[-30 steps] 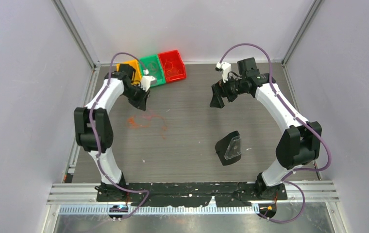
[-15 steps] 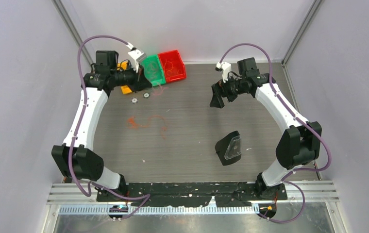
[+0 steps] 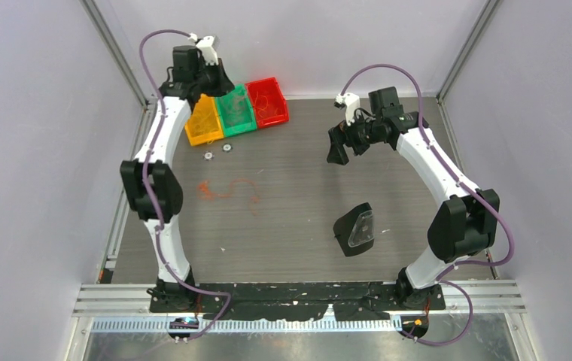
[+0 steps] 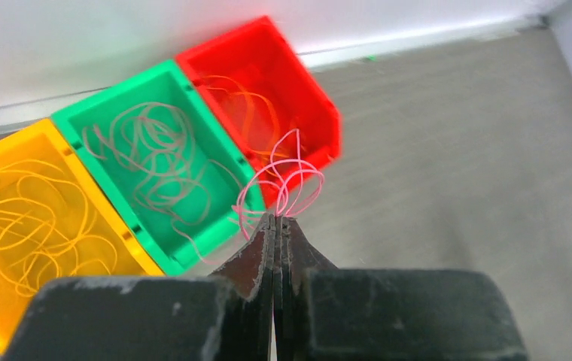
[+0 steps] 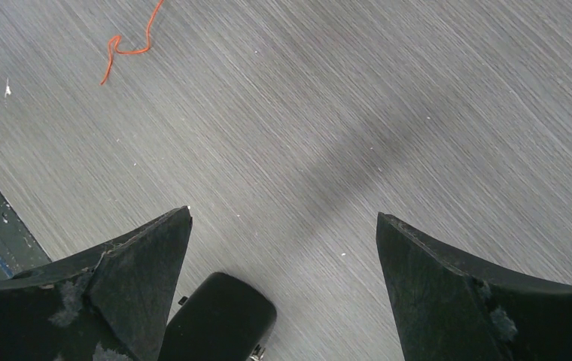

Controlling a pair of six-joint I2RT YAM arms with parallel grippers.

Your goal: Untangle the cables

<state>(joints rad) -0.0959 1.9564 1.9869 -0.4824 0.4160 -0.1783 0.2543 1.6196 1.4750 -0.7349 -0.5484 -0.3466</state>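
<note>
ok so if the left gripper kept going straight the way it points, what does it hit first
Probably the red bin, at its near corner, right ahead of the left gripper, which is shut on a pink wire. Depth is unclear, so it could pass just over the rim.

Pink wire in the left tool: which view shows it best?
Left wrist: the pink wire loops out of the shut left tool. The top view cannot resolve it; the right wrist view misses it.

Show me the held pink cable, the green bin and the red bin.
pink cable [image 4: 287, 180]: left wrist view, crossing loops.
green bin [image 4: 209, 124]: left wrist view, right rim.
red bin [image 4: 304, 74]: left wrist view, right rim.
</note>
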